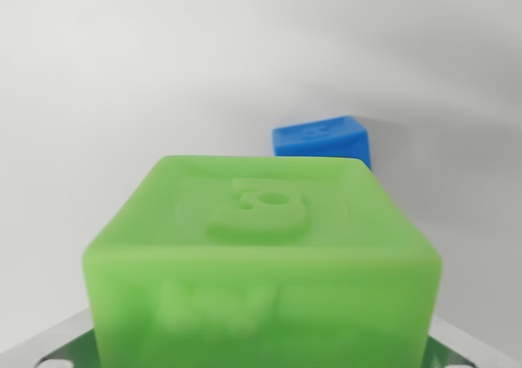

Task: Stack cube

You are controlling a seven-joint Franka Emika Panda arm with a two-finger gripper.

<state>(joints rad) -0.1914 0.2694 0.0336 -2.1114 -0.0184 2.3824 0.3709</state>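
A green cube (261, 262) with a raised figure on its top face fills the lower half of the wrist view, very close to the camera. It sits between the grey parts of my gripper (261, 343), which show only at the bottom left and bottom right corners; the cube hides the fingertips. The gripper looks shut on this cube. Beyond it, slightly toward the wrist view's right, a blue cube (322, 139) rests on the white surface, and the green cube's far edge covers its lower part.
A plain white surface (122, 82) stretches around and behind both cubes. A soft shadow lies to the right of the blue cube.
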